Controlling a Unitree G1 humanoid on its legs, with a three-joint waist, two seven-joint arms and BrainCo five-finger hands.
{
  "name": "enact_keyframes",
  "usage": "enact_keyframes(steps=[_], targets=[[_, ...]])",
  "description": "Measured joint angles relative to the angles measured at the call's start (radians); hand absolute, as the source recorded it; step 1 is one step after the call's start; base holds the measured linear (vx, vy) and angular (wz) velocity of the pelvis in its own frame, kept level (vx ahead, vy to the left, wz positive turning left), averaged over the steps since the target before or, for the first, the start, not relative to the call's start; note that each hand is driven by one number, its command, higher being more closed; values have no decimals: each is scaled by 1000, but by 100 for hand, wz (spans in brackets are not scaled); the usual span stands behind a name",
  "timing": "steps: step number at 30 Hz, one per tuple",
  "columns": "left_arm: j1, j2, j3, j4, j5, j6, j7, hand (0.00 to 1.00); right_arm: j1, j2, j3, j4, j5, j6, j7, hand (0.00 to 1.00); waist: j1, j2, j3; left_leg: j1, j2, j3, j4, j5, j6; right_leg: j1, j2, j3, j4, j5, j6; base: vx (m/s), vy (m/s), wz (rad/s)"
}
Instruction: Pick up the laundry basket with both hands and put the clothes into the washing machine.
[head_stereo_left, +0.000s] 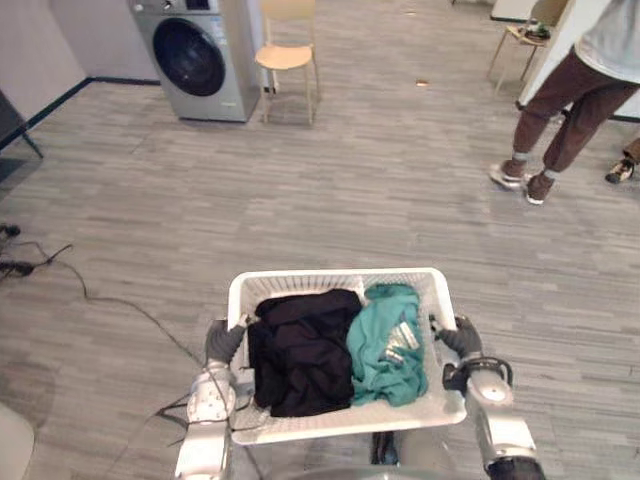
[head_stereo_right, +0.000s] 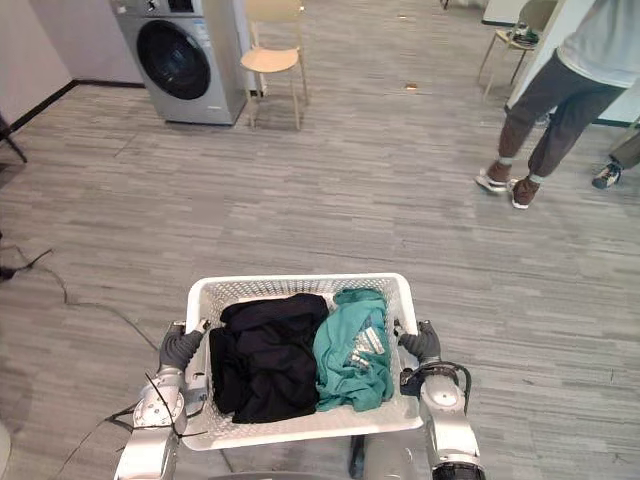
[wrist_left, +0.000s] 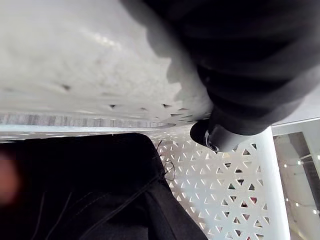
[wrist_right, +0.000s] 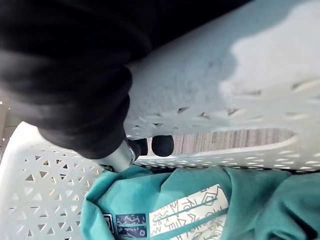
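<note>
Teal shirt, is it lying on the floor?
No, the teal shirt lies inside the white perforated plastic laundry basket, beside the black clothes.

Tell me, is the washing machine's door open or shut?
Shut: the dark round door of the washing machine sits flush in its grey front.

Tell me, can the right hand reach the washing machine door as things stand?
Probably not. The right hand is curled round the rim of the laundry basket, and the washing machine stands far across the floor. Nothing blocks the path, but the robot must walk closer.
</note>
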Motion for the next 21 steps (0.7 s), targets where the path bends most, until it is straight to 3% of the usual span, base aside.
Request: enact_keyframes(steps=[1,2,4,5,6,9,10,11,12,13,15,16,17,19,20,21], targets=[[-1,-1,-1,0,-1,-4,-3,100,4,1,-7,-9,0,1,-2,100,8,0,2,-41,29,28,77,-37,35,48,15,8,-32,-3,-5,869,-175,-32],[-1,-1,0,-1,-9,-11,-4,100,1,1,-8,-14,0,0,-8,100,17,-23,16,-132,44,75,193,-141,102,177,22,31,-114,-19,-8,695,-105,-24],[0,1,-1,-1,-13,-14,-7,100,1,0,-8,-15,0,-1,-8,100,31,-45,18,-190,23,100,192,-213,98,251,6,50,-159,-38,1,595,-27,-23],[-2,1,2,-1,-22,-17,-8,100,-11,-2,-8,-14,-1,-1,-8,100,38,-62,24,-275,-31,123,83,-285,79,322,-20,70,-203,-65,23,734,116,-24],[-4,0,4,-1,-27,-17,-8,100,-23,-4,-8,-6,-1,-1,-6,100,39,-72,31,-324,-75,136,-83,-314,54,359,-42,79,-221,-87,42,724,160,-21],[-7,-4,6,0,-26,-15,-9,100,-27,-8,-10,3,-1,-1,-1,100,54,-66,42,-353,-141,153,-513,-287,1,434,-96,101,-237,-153,100,578,256,-22],[-7,-3,6,0,-25,-13,-9,100,-31,-8,-10,18,0,-4,1,100,59,-55,40,-340,-160,148,-688,-168,-12,473,-118,110,-245,-190,134,567,305,-14],[-11,4,7,8,-21,-11,-7,100,-58,9,-9,80,1,-11,-2,100,54,-97,45,-314,-204,180,-675,-161,-3,513,-163,123,-259,-199,136,678,361,-1],[-16,2,9,6,-16,-8,-5,100,-76,5,-11,90,1,-11,-3,100,48,-93,48,-331,-206,174,-621,-220,32,510,-165,126,-249,-170,119,693,384,6],[-15,-1,12,0,-17,-7,-4,100,-90,-1,-11,91,1,-11,-2,100,62,-92,52,-344,-207,166,-527,-266,49,507,-178,132,-176,-140,145,588,341,6],[-9,0,12,0,-17,-7,-2,100,-89,5,-15,91,0,-11,-2,100,62,-114,56,-310,-235,176,-494,-279,69,479,-213,148,-40,-137,151,503,303,9],[-6,6,11,-1,-16,-6,-2,100,-88,7,-16,96,-4,-13,0,100,63,-137,53,-257,-265,202,-500,-319,88,412,-257,183,173,-108,226,601,343,9],[-9,20,11,-4,-16,-6,-1,100,-99,20,-18,118,-10,-25,0,100,61,-149,52,-217,-284,221,-505,-339,114,327,-272,229,391,-61,325,577,316,5],[-10,31,9,-17,-10,-5,2,100,-95,43,-30,121,-10,-27,-1,100,57,-149,53,-157,-305,221,-533,-355,138,214,-276,233,624,-49,329,354,144,0],[-8,36,9,-21,2,0,8,100,-83,51,-31,121,-10,-28,-3,100,55,-144,56,-84,-322,220,-592,-356,139,153,-280,205,726,-71,290,433,137,-4],[-4,37,3,-24,3,3,12,100,-75,53,-24,119,-10,-30,-3,100,50,-127,63,-4,-326,220,-653,-356,139,112,-275,158,741,-114,223,417,122,-3]])
